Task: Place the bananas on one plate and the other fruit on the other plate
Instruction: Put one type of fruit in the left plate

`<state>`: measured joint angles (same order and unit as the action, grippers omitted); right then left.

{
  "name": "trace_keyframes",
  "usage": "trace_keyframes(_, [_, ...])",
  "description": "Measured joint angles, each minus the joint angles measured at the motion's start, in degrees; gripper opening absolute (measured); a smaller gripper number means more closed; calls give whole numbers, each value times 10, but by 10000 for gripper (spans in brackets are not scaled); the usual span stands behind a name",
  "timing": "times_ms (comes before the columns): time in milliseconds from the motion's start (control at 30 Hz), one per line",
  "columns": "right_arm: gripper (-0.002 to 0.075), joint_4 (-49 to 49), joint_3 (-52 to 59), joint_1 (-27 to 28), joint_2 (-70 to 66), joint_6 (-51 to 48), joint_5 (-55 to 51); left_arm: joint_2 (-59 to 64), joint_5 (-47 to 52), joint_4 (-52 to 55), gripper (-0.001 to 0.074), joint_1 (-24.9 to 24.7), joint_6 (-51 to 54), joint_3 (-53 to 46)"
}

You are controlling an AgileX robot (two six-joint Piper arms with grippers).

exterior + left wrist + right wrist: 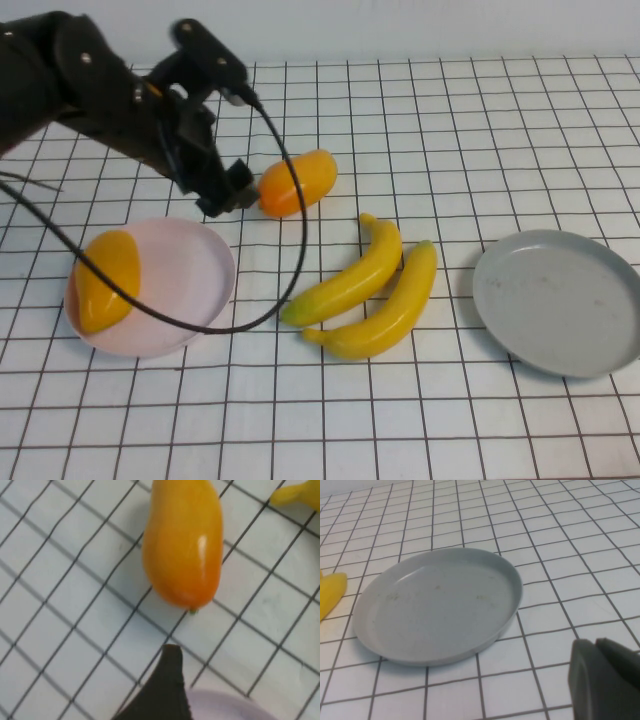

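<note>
Two yellow bananas lie side by side on the table's middle. One orange-yellow fruit rests on the pink plate at the left. The other fruit lies on the table behind that plate. My left gripper hovers open just left of it, not touching it; a single dark finger shows in the left wrist view. The grey plate at the right holds nothing. My right gripper is shut beside the grey plate, above bare table.
A black cable loops from the left arm down over the pink plate's near rim. The table is a white gridded surface. A banana tip shows left of the grey plate in the right wrist view.
</note>
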<state>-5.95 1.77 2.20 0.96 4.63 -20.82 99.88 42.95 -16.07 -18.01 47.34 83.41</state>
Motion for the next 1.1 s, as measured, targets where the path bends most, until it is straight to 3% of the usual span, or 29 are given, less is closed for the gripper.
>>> trace_keyframes(200, [-16,0,0,0,0,0,0,111,-15,12,668,-54,20,94])
trace_keyframes(467, [-16,0,0,0,0,0,0,228,-25,29,668,-65,-6,197])
trace_keyframes(1100, [-16,0,0,0,0,0,0,277,-53,63,668,-65,-34,210])
